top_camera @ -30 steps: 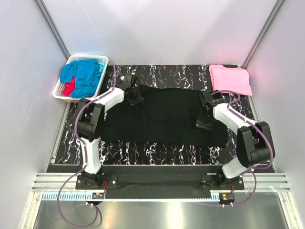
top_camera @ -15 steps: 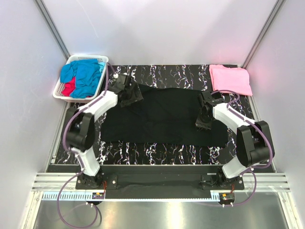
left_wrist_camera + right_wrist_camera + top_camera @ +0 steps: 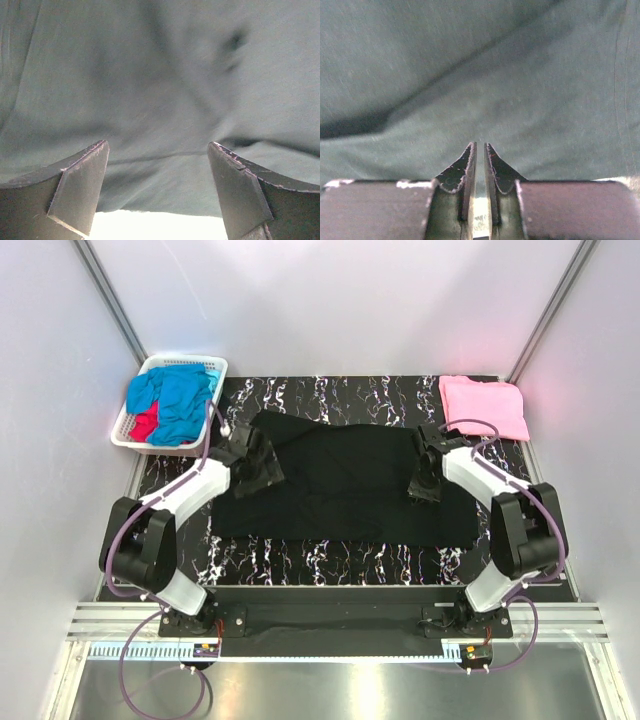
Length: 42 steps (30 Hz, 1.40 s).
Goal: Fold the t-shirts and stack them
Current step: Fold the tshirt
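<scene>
Black marble-patterned counter (image 3: pixel 340 395) with white veins fills the floor of a pale-walled booth, and four t-shirts show on or beside it. One large black t-shirt (image 3: pixel 345 485) lies spread flat across the middle of the counter, its long side running left to right, with its far left corner rumpled. One pink t-shirt (image 3: pixel 485 407) lies folded in the far right corner, apart from the black one. One bright blue t-shirt (image 3: pixel 182 398) is heaped in a white slotted basket (image 3: pixel 172 363) that stands just off the far left corner of the counter. Whether that blue heap is a single garment cannot be told. One red t-shirt (image 3: pixel 146 425) shows at the near left of the same basket, partly under the blue.

Two arms reach in from the near edge. The left end effector (image 3: pixel 257 468) sits over the rumpled left part of the black t-shirt. In the left wrist view its two fingers (image 3: pixel 82 175) stand wide apart with only cloth beyond them and nothing between. The right end effector (image 3: pixel 423 483) rests on the right part of the black t-shirt. In the right wrist view its fingertips (image 3: pixel 469 152) are nearly together, a thin slit between them, and dark cloth shows in the upper part of that slit.
</scene>
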### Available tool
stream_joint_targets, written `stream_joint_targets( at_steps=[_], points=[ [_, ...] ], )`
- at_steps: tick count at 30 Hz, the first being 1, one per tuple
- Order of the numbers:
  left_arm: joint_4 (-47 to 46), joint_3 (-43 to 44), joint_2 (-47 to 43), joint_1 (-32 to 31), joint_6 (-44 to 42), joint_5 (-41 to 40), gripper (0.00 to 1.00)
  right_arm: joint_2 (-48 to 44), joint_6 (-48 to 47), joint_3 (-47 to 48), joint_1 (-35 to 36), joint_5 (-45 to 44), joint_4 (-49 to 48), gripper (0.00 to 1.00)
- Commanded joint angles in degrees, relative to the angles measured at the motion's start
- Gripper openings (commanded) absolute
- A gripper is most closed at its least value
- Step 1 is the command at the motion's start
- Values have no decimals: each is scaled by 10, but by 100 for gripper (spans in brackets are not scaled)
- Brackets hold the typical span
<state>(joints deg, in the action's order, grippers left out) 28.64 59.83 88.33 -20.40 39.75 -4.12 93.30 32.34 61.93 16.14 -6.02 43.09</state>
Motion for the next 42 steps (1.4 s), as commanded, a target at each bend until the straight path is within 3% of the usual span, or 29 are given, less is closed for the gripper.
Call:
stream_joint_targets(
  at_steps=[1,12,30,42],
  points=[
    [16,-34,-33,2,28,2,85,32,-22,48,4,-22,1,18],
    [67,-82,-54,1,43,-50,85,101,-46,36,3,12,-18,32],
    [149,-113,34,-36,118,-128,84,69,-47,-6,3,24,-11,35],
    [193,-208,-88,-40,167,-131,82,50,-27,-78,2,27,-24,34]
  ],
)
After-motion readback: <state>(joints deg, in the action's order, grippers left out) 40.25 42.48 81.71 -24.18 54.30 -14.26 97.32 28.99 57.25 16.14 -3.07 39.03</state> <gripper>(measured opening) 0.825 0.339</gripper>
